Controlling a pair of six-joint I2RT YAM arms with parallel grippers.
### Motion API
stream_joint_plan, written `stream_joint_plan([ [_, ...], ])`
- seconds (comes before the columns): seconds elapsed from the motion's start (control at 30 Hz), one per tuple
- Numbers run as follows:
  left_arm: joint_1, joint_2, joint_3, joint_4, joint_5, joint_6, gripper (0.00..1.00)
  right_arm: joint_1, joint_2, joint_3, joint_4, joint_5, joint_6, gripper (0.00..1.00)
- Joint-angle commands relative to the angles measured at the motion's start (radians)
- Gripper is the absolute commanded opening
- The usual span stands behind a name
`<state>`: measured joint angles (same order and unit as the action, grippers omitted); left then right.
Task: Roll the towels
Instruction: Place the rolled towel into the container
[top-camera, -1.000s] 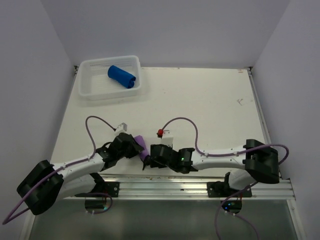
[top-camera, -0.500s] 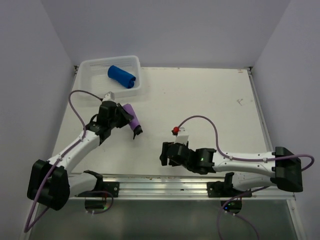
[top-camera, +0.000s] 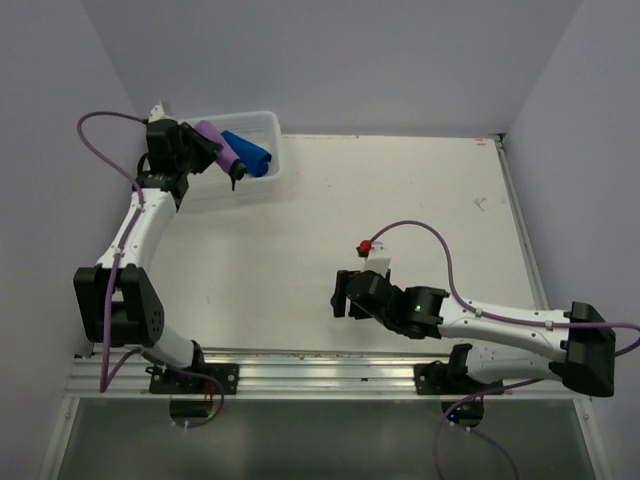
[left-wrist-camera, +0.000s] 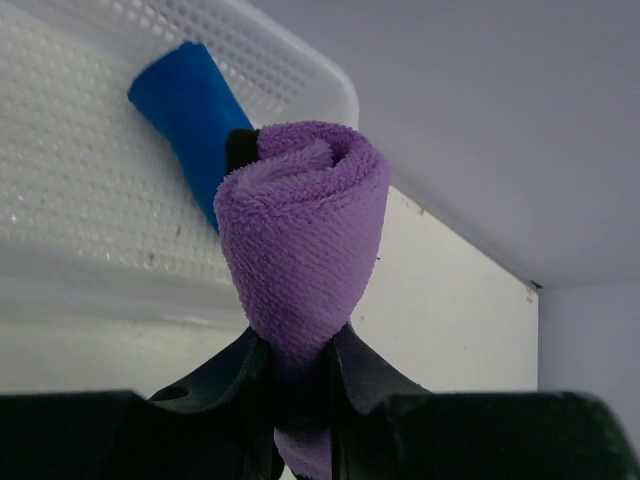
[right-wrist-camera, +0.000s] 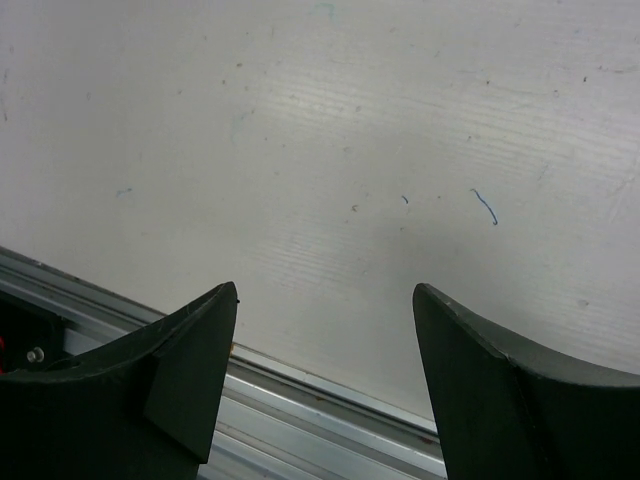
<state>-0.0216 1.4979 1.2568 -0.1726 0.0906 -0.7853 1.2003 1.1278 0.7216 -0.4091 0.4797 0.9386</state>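
two towels: one purple towel (top-camera: 214, 136), one blue towel (top-camera: 252, 157); one basket (top-camera: 255, 116); one table (top-camera: 400, 200)

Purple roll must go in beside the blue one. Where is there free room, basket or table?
In the basket, the blue towel fills the right half; the mesh left of it looks bare, partly hidden by the left gripper holding the purple towel. The table is bare from basket to right edge, down to the open right gripper.

Spread pincer (right-wrist-camera: 325, 290), seemingly above white table (right-wrist-camera: 350, 150)
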Motion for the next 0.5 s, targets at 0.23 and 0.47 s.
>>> stream_joint_plan([
  [0.23, 0.149, 0.392, 0.285, 0.156, 0.032, -0.086, 0.15, -0.126, 0.038, 0.117, -0.030, -0.050, -0.126, 0.75],
  [0.47, 0.157, 0.568, 0.319, 0.298, 0.046, -0.120, 0.16, -0.203, 0.108, 0.116, -0.007, -0.116, -0.155, 0.75],
])
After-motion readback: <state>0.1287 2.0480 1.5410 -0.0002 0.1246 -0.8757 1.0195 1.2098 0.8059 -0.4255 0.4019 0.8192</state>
